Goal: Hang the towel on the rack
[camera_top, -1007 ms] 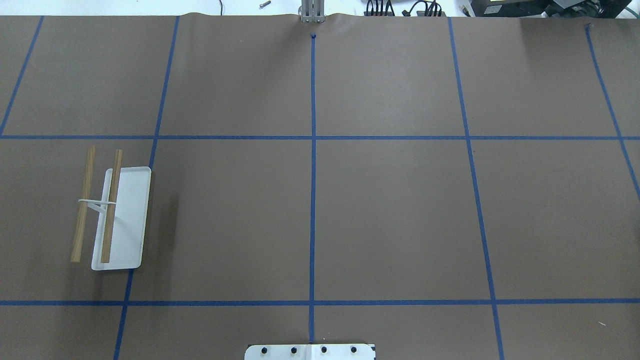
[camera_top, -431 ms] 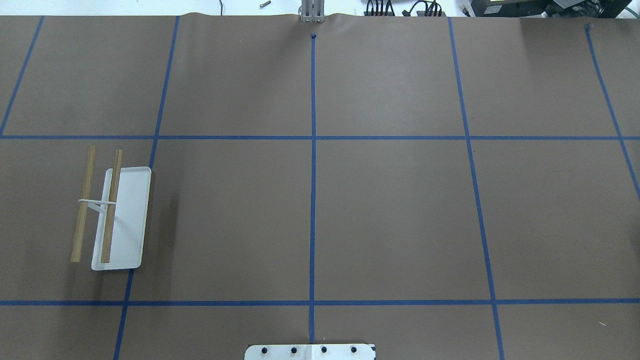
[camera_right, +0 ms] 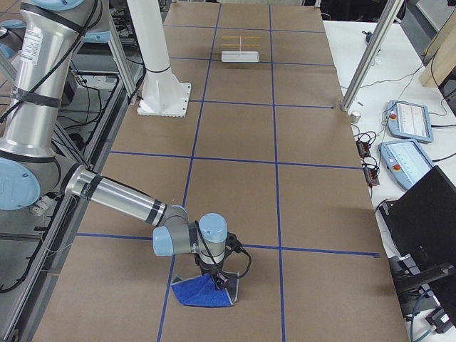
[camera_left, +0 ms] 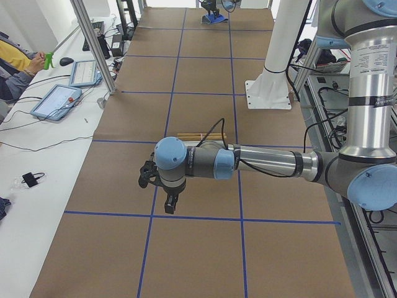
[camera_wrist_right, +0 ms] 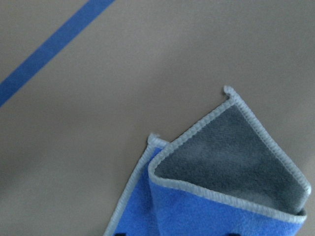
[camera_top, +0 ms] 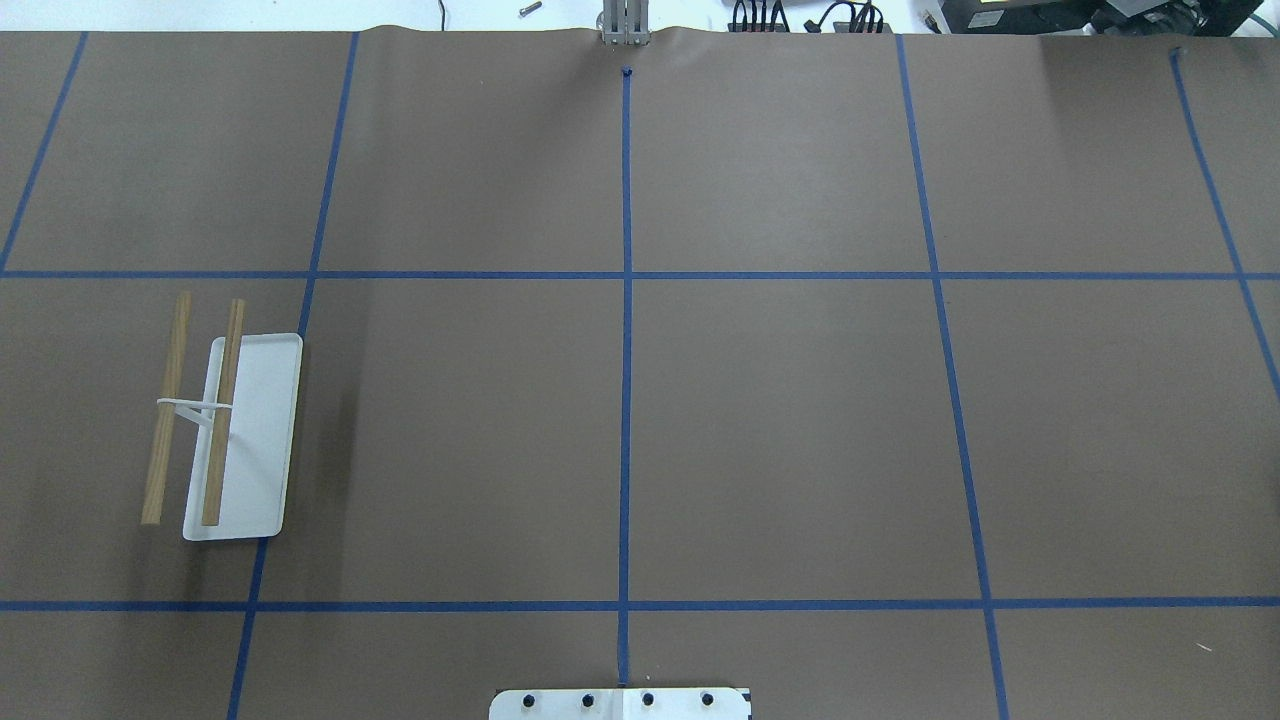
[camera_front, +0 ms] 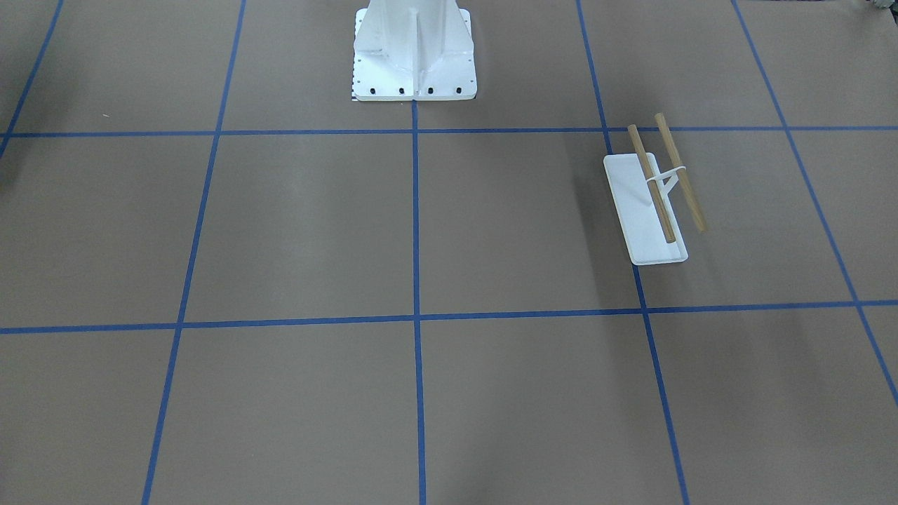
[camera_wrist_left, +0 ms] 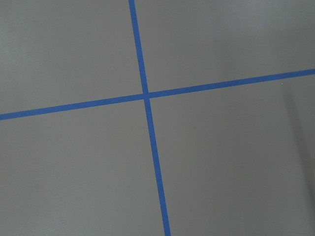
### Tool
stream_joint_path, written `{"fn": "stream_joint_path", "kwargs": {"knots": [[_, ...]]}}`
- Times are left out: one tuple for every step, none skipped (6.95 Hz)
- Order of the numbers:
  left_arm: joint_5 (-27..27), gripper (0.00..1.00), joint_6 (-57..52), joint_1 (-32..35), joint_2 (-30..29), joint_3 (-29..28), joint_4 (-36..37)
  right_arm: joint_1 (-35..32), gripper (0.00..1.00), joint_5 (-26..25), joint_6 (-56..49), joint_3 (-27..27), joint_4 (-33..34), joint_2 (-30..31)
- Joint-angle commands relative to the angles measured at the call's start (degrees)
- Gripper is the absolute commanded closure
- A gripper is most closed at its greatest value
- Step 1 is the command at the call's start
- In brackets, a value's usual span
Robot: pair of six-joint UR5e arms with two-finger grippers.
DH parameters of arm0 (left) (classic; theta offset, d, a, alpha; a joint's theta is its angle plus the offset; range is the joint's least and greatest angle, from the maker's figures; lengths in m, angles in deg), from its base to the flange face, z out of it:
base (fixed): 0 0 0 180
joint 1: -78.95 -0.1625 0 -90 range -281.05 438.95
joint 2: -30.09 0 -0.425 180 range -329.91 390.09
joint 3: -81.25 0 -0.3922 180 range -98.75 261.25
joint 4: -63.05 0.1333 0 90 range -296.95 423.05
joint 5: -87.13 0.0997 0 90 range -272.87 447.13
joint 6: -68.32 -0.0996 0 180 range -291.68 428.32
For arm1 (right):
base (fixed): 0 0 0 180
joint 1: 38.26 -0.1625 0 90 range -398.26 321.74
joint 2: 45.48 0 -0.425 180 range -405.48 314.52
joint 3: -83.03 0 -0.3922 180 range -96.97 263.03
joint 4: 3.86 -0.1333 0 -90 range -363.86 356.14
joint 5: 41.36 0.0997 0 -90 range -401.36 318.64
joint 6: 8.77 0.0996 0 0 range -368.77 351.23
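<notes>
Brown paper (camera_wrist_left: 236,167) filled the view beneath the wrist. Two strips of blue tape (camera_wrist_left: 154,147) crossed on it, meeting just up and left of centre. One strip ran nearly lengthwise; the other slanted across, rising to the right.

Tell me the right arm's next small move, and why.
Probably close the right gripper to take hold: it sits on a turned-up corner of the towel, which lies on the table, and the distant rack has bare bars. Its fingers are still open.
</notes>
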Motion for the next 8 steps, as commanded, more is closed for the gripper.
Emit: {"fn": "stream_joint_path", "kwargs": {"knots": [[0.0,0.02,0.02,-0.07,0.0,-0.3,-0.4,-0.45,0.25,-0.79,-3.59,-0.6,-0.15,0.51],[0.0,0.02,0.02,-0.07,0.0,-0.3,-0.4,-0.8,0.25,-1.48,-3.87,-0.7,-0.24,0.68],[0.0,0.02,0.02,-0.07,-0.09,-0.3,-0.4,-0.81,0.25,-2.01,-3.87,-0.79,-0.24,0.69],[0.0,0.02,0.02,-0.07,-0.09,-0.12,-0.48,-0.81,0.33,-2.02,-3.87,-0.96,-0.24,0.69],[0.0,0.02,0.02,-0.07,-0.17,-0.12,-0.48,-0.81,0.55,-2.02,-3.87,-1.05,-0.24,0.69],[0.0,0.02,0.02,-0.07,-0.18,0.05,-0.48,-0.81,0.83,-2.37,-3.87,-1.14,-0.24,0.6],[0.0,0.02,0.02,-0.07,-0.18,-0.03,-0.48,-0.81,1.0,-2.72,-4.48,-1.05,0.11,0.08],[0.0,0.02,0.02,-0.07,-0.18,-0.03,-0.48,-0.81,1.0,-2.72,-5.18,-1.05,0.2,-0.19]]}}
